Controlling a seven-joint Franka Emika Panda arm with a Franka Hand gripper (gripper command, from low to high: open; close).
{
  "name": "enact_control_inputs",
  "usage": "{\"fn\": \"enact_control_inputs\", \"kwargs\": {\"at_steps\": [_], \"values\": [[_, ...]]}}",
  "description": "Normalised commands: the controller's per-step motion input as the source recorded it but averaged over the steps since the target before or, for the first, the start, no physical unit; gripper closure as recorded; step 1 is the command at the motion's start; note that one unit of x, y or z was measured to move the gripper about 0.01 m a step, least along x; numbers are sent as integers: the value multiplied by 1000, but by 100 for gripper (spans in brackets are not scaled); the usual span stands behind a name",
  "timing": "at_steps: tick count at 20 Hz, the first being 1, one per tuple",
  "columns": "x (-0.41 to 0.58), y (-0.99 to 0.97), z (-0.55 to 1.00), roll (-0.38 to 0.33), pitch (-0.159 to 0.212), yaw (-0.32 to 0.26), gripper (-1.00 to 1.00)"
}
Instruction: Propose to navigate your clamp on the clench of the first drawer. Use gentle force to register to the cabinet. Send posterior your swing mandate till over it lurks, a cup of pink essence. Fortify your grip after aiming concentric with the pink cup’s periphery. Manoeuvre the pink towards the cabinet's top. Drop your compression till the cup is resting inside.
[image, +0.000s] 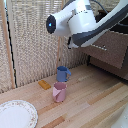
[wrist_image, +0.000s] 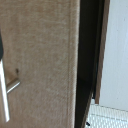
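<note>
Blocking the cabinet (image: 107, 47): arm (image: 80, 22) | fingers: unseen, state unclear | clench (wrist_image: 5, 95): cropped, blurred

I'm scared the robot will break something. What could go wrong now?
The wrist view shows the silver handle off at the picture's edge, so the pincer might miss it and bump the drawer front. The pink cup stands near the blue cup, so grabbing it later could knock the blue one.

The bulky white arm (image: 80, 22) reaches across; its pincer is hidden.
</note>
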Motion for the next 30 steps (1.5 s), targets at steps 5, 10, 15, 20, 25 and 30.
{"fn": "enact_control_inputs", "kwargs": {"at_steps": [5, 10, 15, 20, 25, 30], "values": [[54, 93, 85, 301, 95, -251, -100], [0, 86, 119, 308, 34, -275, -100], [0, 95, 110, 315, 33, -272, -100], [17, 110, 75, 328, 44, -262, -100], [77, 137, 20, 348, 63, -243, -100], [125, 164, 0, 365, 61, -224, -100]]}}
